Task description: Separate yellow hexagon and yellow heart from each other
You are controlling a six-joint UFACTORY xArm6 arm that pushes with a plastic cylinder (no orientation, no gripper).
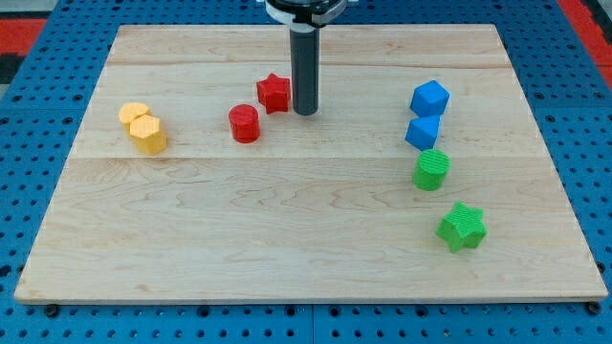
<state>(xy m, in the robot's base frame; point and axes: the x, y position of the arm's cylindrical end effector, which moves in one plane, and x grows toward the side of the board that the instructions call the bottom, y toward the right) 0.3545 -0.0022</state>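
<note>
Touching yellow hexagon (148, 134), yellow heart (134, 114) near left edge

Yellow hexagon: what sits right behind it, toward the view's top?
The yellow heart sits directly behind the yellow hexagon, pressed against it. The hexagon covers the heart's lower edge, so the contact line is hidden. My tip is far off, beside the red star.

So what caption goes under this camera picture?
My tip beside the red star, far from the touching yellow hexagon and yellow heart.
</note>
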